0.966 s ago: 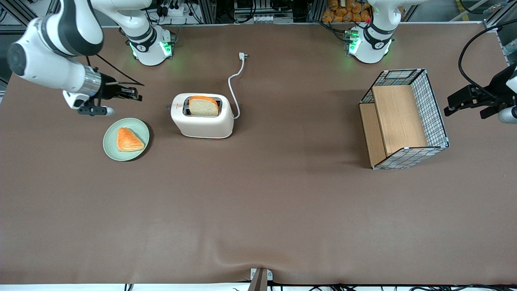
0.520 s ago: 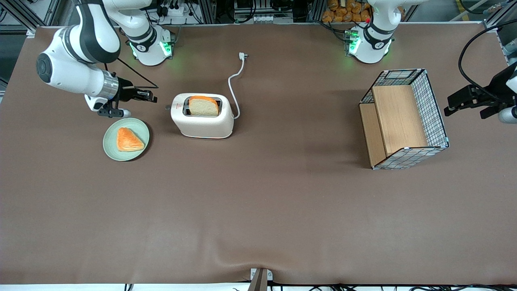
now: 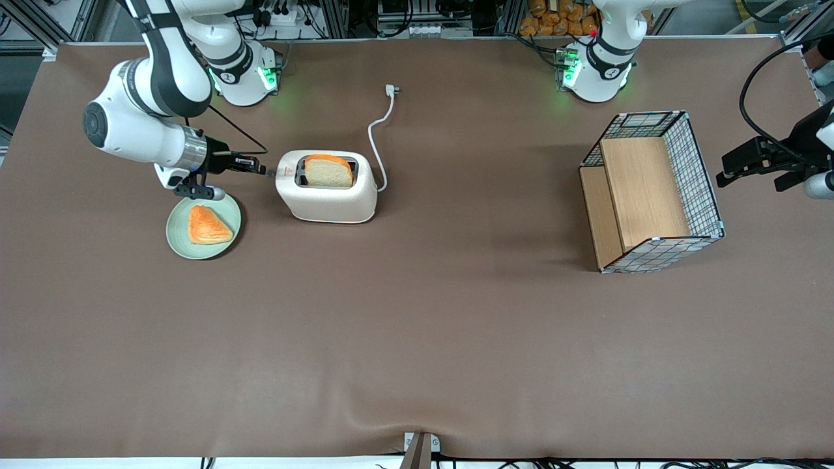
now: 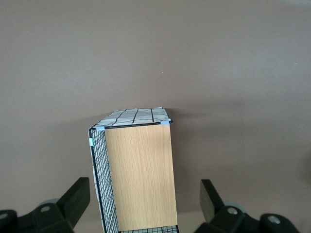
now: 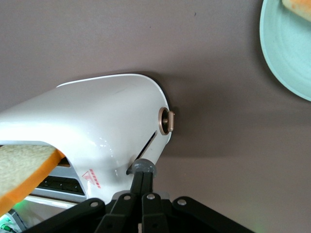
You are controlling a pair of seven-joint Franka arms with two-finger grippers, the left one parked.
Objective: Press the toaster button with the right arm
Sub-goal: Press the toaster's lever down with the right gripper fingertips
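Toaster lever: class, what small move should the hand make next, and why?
Probably press straight down. The hand, fingers shut, sits on the grey lever knob at the top of the toaster's end slot, and the bread slice stands high.

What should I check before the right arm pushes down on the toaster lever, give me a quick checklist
1. Gripper lined up with the lever knob at the end of the toaster: ok, the shut fingertips sit right at the grey knob.
2. Fingers shut for pressing: ok, they are together and hold nothing.
3. Lever still up, at the top of its slot: ok, not yet pressed.
4. Bread slice in the toaster's top slot: ok, it stands high out of it.
5. Green plate with the pastry clear of the gripper: ok, it lies nearer the front camera than the gripper.
6. Cord plug connected to power: not ok, it lies loose on the table.
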